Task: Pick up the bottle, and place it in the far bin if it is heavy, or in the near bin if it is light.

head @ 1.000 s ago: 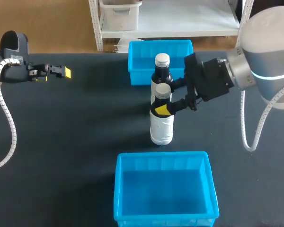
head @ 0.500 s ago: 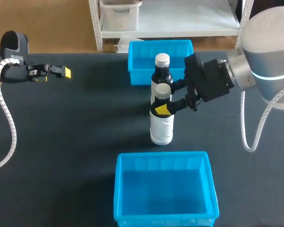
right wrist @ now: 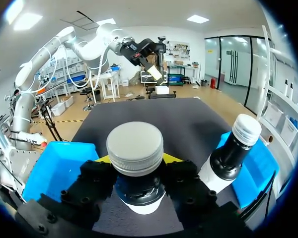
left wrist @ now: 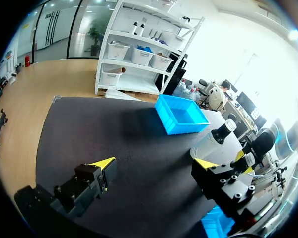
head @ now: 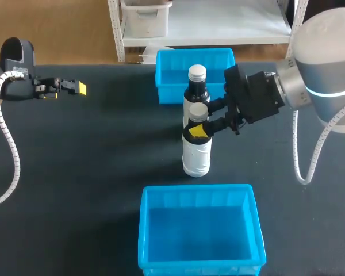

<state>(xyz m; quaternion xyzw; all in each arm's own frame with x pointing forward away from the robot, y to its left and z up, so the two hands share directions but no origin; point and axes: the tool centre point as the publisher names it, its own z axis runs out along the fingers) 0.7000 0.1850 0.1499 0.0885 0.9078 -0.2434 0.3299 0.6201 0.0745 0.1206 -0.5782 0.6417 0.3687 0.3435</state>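
At the upper left, the left gripper [head: 75,87] hangs over the black table [head: 92,161], its fingers spread with nothing between them. At the frame's middle the front bottle [head: 196,150] stands upright, long axis vertical and cap up, between the far bin [head: 168,86] above and the near bin [head: 147,230] below. A second bottle [head: 195,86] stands upright just behind it. Both bins show only bare blue floor. From the right, the right gripper [head: 199,130] clamps the front bottle's neck.

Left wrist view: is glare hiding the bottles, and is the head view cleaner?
Left wrist view: glare washes out the background; the rear bottle is legible, the front bottle mostly lost. Head view: even light, both sharp, soft shadows on the table.
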